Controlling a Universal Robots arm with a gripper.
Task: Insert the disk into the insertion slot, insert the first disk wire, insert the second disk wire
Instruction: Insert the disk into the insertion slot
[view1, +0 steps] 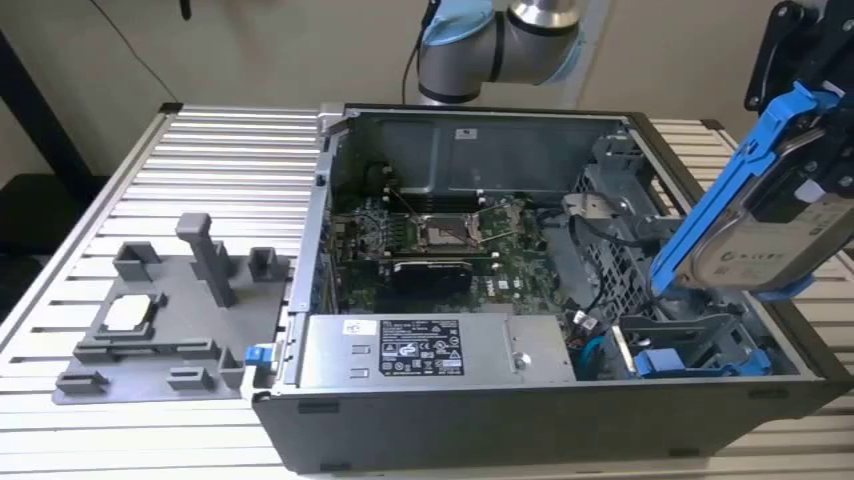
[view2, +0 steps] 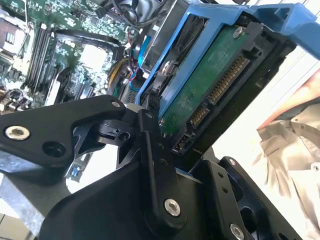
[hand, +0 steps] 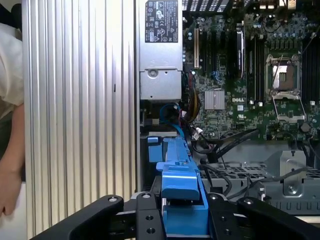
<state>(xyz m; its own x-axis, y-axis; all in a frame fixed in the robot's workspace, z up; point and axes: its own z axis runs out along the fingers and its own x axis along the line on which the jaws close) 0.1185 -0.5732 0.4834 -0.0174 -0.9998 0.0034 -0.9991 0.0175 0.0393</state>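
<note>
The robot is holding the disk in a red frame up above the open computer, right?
Not quite. The frame is blue, not red: the exterior view shows the disk in its blue frame held up above the open computer.

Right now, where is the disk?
At the exterior view's right, the disk is held tilted in the gripper, above the blue drive bays of the open computer case, not yet inserted.

The open computer case (view1: 467, 150) is viewed in the exterior view from above its front at moderate range, with the arm base (view1: 461, 50) at twelve o'clock. Both wrist views are taken close behind the disk (view2: 210, 85), the first facing straight down; the motherboard (view1: 427, 240) is shared by all three
</note>
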